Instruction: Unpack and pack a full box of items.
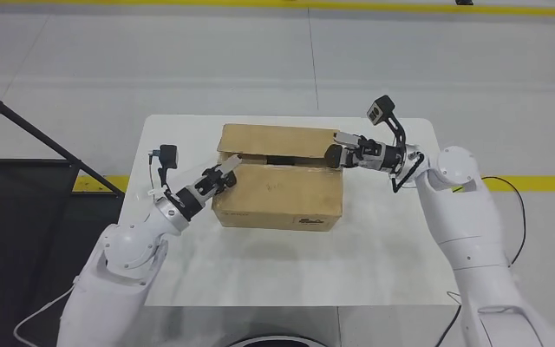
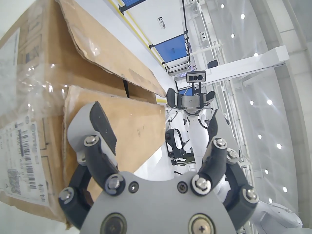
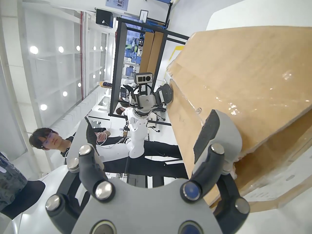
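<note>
A brown cardboard box stands in the middle of the white table. Its two top flaps lie nearly closed, with a dark slit between them. My left gripper is open at the box's left end, one finger lying on the near flap and nothing held. My right gripper is open at the box's right end, one finger against the flap edge of the box. In each wrist view the other arm's gripper shows beyond the box.
Bare table surface lies in front of the box and to its right. A black stand reaches in past the table's left edge. Clear tape and a printed label cover the box's left end.
</note>
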